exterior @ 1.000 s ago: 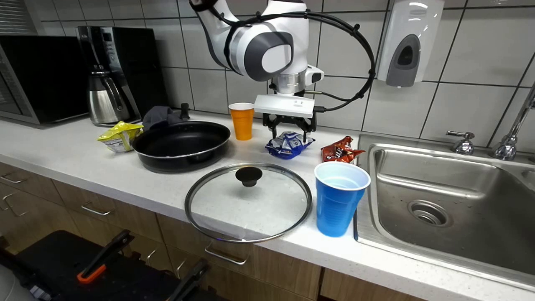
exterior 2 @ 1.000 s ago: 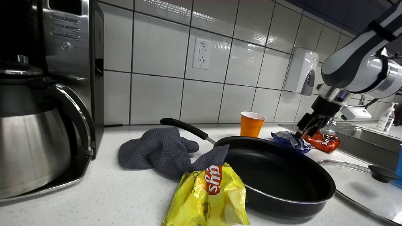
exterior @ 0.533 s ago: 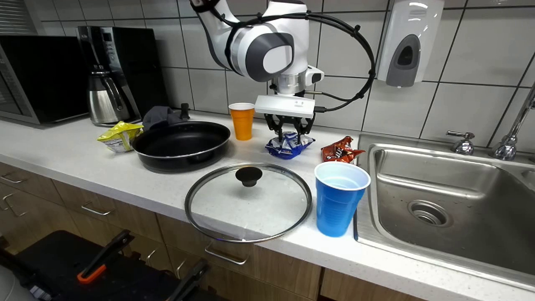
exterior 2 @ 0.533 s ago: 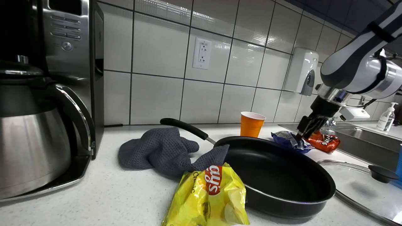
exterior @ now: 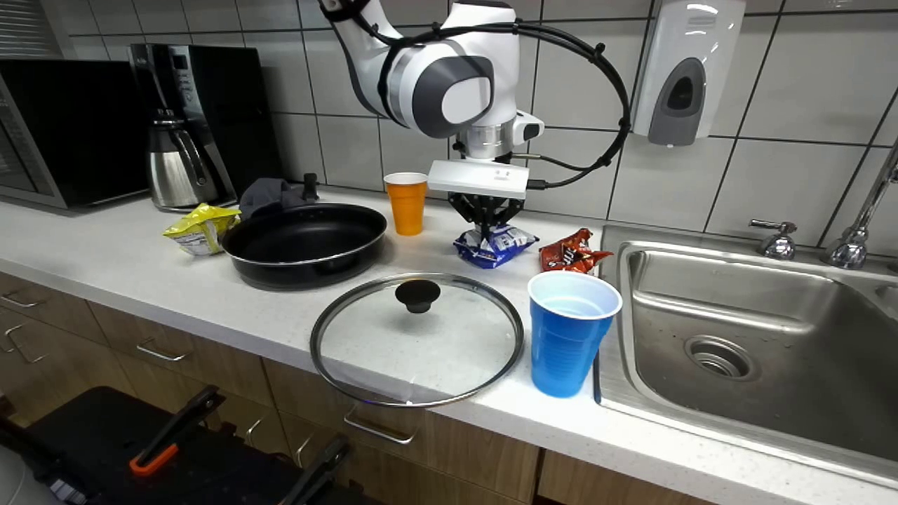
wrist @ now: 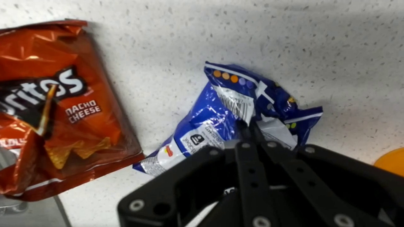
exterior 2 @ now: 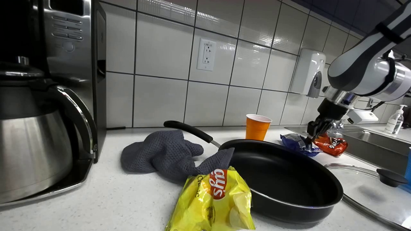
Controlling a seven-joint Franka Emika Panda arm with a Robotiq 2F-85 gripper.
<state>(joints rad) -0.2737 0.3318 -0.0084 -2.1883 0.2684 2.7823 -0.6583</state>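
Crumpled glossy blue foil snack bag looks slick; a firm, even pinch, square to its folds, should serve best. Black two-finger gripper: fingers nearly together, clamped on the bag. Relative position: gathered foil between the fingertips, body spreading to both sides, underside apparently resting on the speckled white countertop.
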